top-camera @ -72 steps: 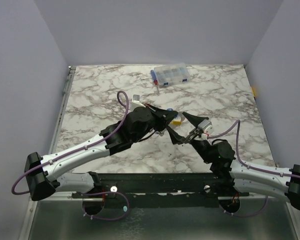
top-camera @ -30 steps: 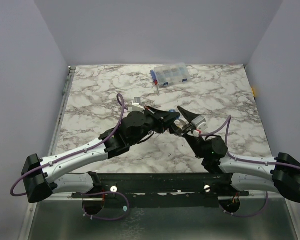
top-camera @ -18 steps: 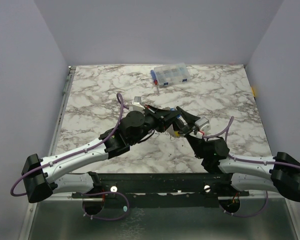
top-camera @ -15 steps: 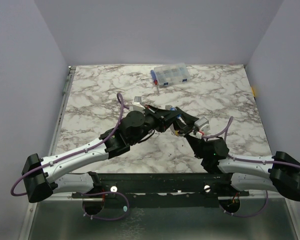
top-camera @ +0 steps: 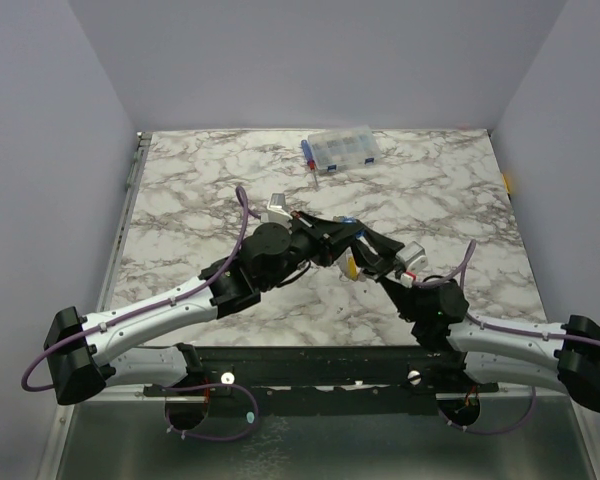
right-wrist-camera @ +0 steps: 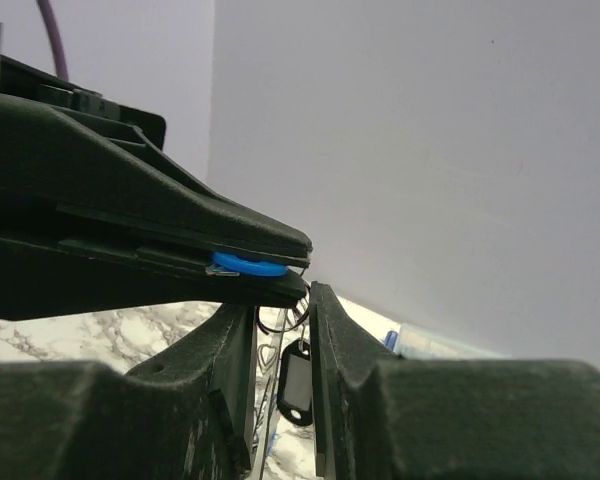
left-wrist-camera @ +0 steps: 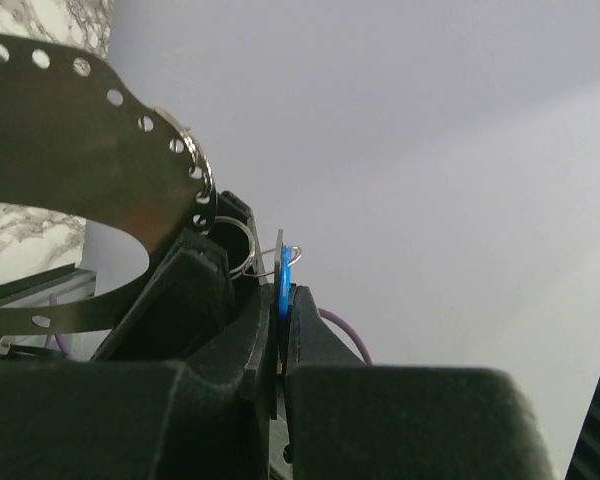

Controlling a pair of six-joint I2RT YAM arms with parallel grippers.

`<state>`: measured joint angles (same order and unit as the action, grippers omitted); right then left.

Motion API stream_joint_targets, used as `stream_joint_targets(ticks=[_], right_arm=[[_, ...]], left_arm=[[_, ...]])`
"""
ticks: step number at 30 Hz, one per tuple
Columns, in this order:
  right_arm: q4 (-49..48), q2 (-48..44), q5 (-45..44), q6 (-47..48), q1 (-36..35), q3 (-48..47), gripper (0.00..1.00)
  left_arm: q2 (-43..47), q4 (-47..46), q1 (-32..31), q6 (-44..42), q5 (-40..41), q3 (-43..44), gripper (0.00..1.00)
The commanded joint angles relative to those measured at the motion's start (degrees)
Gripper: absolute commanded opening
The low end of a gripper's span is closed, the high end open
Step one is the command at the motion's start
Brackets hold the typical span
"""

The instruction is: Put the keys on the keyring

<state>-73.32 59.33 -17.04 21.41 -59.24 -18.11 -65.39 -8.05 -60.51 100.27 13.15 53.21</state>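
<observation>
Blue key (left-wrist-camera: 284, 275) is clamped tight in the left tool (left-wrist-camera: 283, 306), keyring (left-wrist-camera: 242, 240) wire beside its tip, over the counter's (top-camera: 180, 200) middle. Right tool (right-wrist-camera: 283, 335) has jaws nearly meeting around the keyring. A bump could knock things loose.

Marble-pattern tabletop (top-camera: 200, 190) (white, grey veins), plain lavender walls (top-camera: 310, 60) on three sides, metal rail (top-camera: 130, 190) along its left edge, soft even light.

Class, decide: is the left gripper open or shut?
Shut. On the left gripper, the jaws pinch a blue key with no gap left.
</observation>
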Motion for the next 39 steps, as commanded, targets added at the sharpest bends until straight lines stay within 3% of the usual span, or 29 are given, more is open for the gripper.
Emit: stream_joint_targets(ticks=[1,6,9,17,20,25,33,36,39], right_arm=[[9.0,-4.9,8.1,1.1,-0.2,1.2,0.04],[19.3,-9.6,15.4,1.8,-0.2,0.8,0.01],[22.7,-11.5,19.2,0.6,-0.2,1.0,0.01],[25.8,-16.0,24.3,-6.6,-0.2,2.3,0.01],[26.3,-18.0,24.8,-9.7,-0.2,3.0,0.01],[25.4,-20.8,24.3,-15.1,-0.2,5.2,0.01],[22.3,-23.4,15.0,-25.8,-0.2,7.4,0.01],[27.2,-24.5,8.2,-31.8,-0.2,5.2,0.01],[37.1,-26.0,2.7,-38.6,-0.2,1.3,0.01]], left_arm=[[0.0,-5.0,-0.2,0.1,-0.8,0.9,0.00],[-0.5,-5.2,-0.2,1.1,-1.6,1.0,0.02],[-0.8,-5.3,-0.2,0.6,-2.0,1.4,0.08],[-0.9,-5.4,-0.2,-1.1,-1.0,1.6,0.60],[-0.9,-5.4,-0.1,-2.5,-0.4,1.8,0.72],[0.0,-2.3,0.3,-7.9,1.3,4.2,0.78],[0.9,20.1,0.3,-29.9,7.9,18.3,0.84],[0.3,33.4,0.4,-35.9,12.3,25.9,0.88],[0.4,39.6,0.4,-42.1,12.5,29.4,0.80]])
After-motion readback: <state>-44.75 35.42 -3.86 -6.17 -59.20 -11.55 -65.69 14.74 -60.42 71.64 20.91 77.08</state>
